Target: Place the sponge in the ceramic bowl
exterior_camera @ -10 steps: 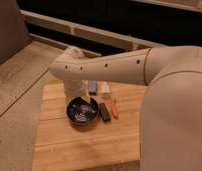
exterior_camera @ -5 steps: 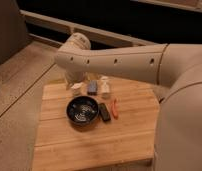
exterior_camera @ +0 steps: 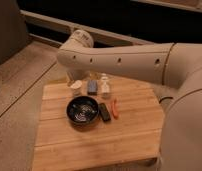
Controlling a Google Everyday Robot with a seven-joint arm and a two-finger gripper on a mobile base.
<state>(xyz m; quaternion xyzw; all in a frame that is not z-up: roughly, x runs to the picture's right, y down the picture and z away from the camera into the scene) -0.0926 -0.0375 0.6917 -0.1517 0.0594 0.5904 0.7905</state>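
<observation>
The sponge [exterior_camera: 92, 87], a small grey-blue block, sits toward the far side of the wooden surface [exterior_camera: 94, 145]. A small pale cup [exterior_camera: 76, 86] is just beside it on the left as I look, and a little white bottle-like thing [exterior_camera: 105, 85] just beside it on the right. Nearer to me stands the ceramic bowl [exterior_camera: 83, 110], upright, dark and glossy with pale streaks inside; the sponge lies outside it, just behind its far rim. A flat black bar [exterior_camera: 104, 112] lies close against the bowl's right side, and a small orange piece [exterior_camera: 114, 107] lies just past the bar. The big cream arm [exterior_camera: 124, 62] reaches in from the right, high over the far half of the surface, bends at a rounded joint [exterior_camera: 81, 39] and drops toward the far left corner. The gripper [exterior_camera: 73, 75] hangs at its lower end, well above the level of the cup and left of the sponge, in the arm's shadow; whether it is spread or pressed together I cannot tell.
</observation>
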